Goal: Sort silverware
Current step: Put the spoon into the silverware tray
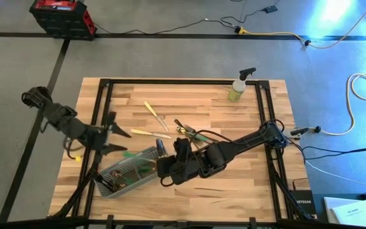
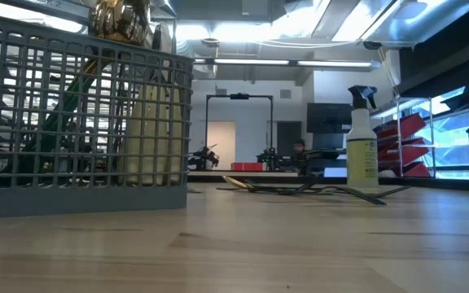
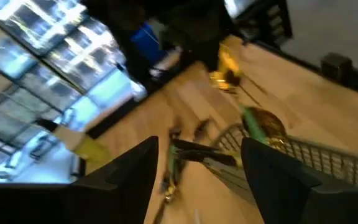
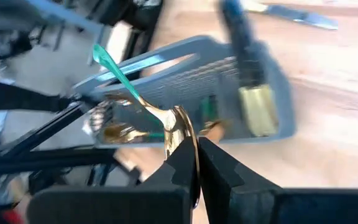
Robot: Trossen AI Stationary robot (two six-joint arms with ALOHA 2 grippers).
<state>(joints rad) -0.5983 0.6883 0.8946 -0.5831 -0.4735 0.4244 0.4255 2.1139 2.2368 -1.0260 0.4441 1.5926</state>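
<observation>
Left gripper (image 1: pixel 121 141): fingers spread wide, holding nothing, poised just beside the grey wire-mesh caddy (image 1: pixel 127 173), which lies on the pale wooden desk (image 1: pixel 234 184) with gold-headed silverware (image 1: pixel 146 166) inside. Right gripper (image 4: pixel 196 149): dark fingers pressed together, pinching the shiny gold bowl of a green-handled spoon (image 4: pixel 143 101) directly over the caddy's open top. Beyond both sets of fingers: loose cream- and green-handled pieces (image 1: pixel 152 116) at mid-desk, and a yellow-green spray bottle (image 1: pixel 239 86) well apart at the far edge.
</observation>
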